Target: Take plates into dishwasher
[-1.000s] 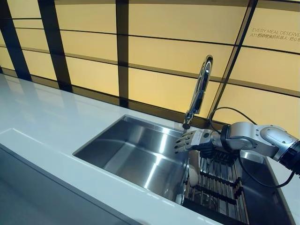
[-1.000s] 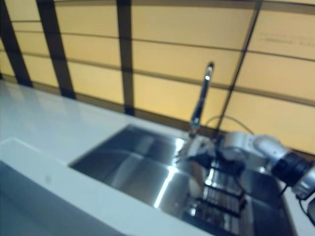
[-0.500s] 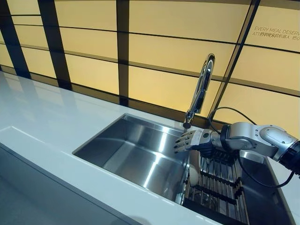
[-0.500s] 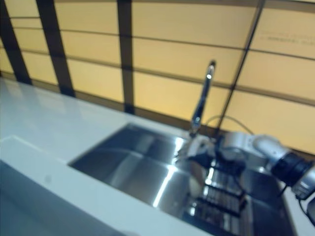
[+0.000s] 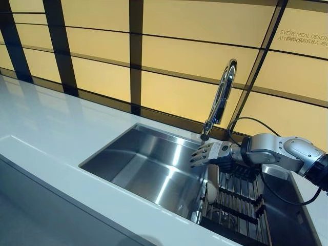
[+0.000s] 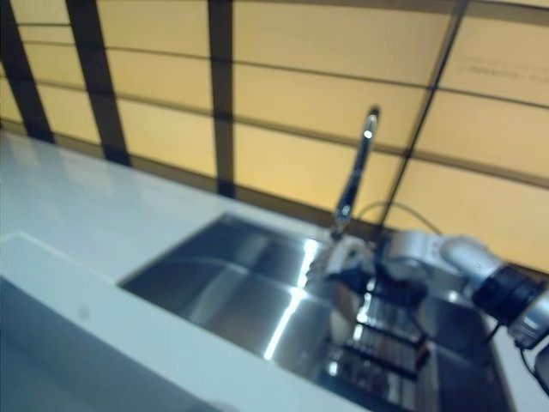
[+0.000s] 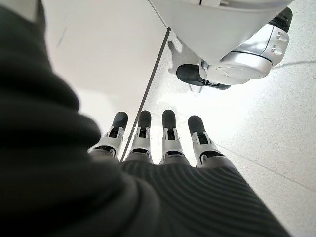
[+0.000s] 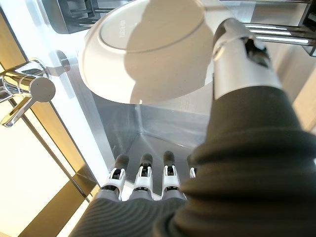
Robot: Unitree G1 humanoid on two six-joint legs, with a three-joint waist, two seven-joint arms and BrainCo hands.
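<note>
Plate underside bears small unreadable print.

Head cameras overlook the sink; wrist cameras sit close.

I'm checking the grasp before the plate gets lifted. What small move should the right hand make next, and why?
Probably curl the fingers and thumb onto the plate's rim. The right hand hovers above the white plate standing in the rack beside the sink, with its fingers straight and nothing held, so no grip exists yet. The left hand hangs open over the floor.
</note>
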